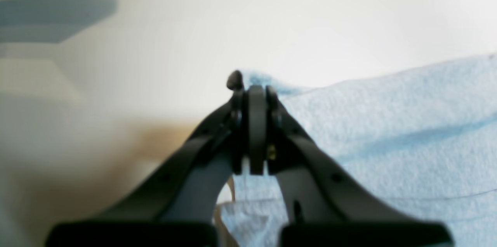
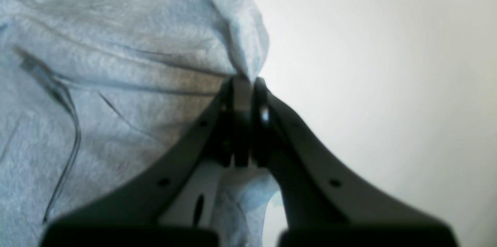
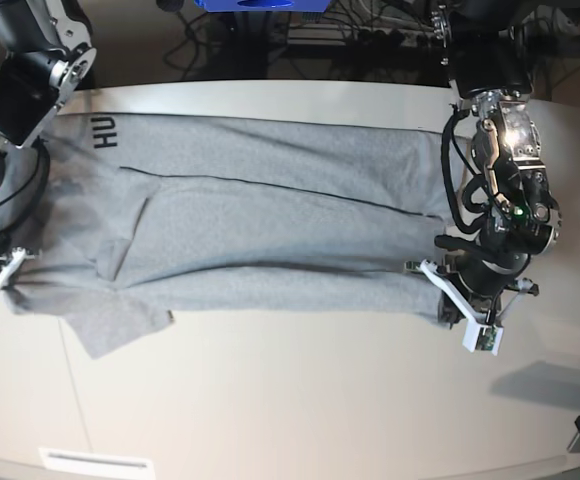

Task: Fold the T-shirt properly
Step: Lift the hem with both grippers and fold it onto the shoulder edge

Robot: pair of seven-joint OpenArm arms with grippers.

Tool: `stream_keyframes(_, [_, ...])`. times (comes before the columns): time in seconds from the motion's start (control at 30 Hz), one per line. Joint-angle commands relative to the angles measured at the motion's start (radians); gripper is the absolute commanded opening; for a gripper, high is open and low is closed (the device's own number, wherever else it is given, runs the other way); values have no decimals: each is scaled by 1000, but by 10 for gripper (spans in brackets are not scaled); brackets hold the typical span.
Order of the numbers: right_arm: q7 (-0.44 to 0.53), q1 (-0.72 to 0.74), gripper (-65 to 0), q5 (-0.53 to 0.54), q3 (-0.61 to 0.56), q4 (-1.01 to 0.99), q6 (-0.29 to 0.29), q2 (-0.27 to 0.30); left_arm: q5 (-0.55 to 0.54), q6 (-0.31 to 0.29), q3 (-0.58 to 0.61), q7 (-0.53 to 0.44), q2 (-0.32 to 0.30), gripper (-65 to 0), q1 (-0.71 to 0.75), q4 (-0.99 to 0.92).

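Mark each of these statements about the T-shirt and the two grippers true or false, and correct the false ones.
1. The left gripper is shut on the T-shirt. True.
2. The right gripper hangs open above the cloth. False: it is shut, pinching a bunched bit of the shirt.
3. The shirt lies stretched lengthwise between the two arms on the table. True.
4. Black lettering shows at the end of the shirt by the left arm. False: the letters sit at the end by the right arm, on the base view's left.
5. The shirt is already folded into a small square. False: it is a long band with one sleeve sticking out.
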Motion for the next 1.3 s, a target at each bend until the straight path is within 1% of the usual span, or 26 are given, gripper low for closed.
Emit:
stream_keyframes(0.0, [17,24,-647,4,4,20,-1,13,-2,2,-5,-26,-8,-650,-14,33])
stream_keyframes(0.13, [17,-1,-647,4,4,25,-1,13,-2,2,-36,-26,-8,-650,19,59])
stream_keyframes(0.2, [17,-15,-647,4,5,62,-1,12,-16,2,-56,-26,-8,-650,33,66])
stream_keyframes(0.3, [17,-45,-647,4,5,122,-1,1,-117,2,-94,-21,-17,-650,41,66])
stream_keyframes(0.37, [7,-56,-647,4,5,151,-1,0,-160,2,-123,-18,-20,-650,55,66])
stream_keyframes(0.4, [-15,-61,-647,4,5,158,-1,0,-171,2,-126,-18,-26,-650,61,66])
stream_keyframes(0.5, [-55,-62,-647,4,15,162,-1,-2,-174,2,-125,-18,-31,-650,68,66])
stream_keyframes(0.63, [-93,-65,-647,4,76,162,-1,-4,-174,2,-129,-17,-32,-650,96,68])
stream_keyframes(0.67, [-99,-75,-647,4,82,162,-1,-4,-176,2,-126,-17,-43,-650,101,68])
stream_keyframes(0.97, [-104,-138,-646,4,90,162,-1,-5,-177,2,-123,-17,-72,-650,147,76])
stream_keyframes(1.07, [-104,-161,-646,4,111,162,-1,-28,-177,2,-123,-17,-81,-650,167,76])
stream_keyframes(1.13, [-104,-167,-646,3,137,162,-1,-31,-179,2,-123,-17,-90,-650,182,76])
stream_keyframes(1.27, [-110,-193,-646,3,140,162,-1,-31,-179,2,-123,-15,-95,-650,217,76])
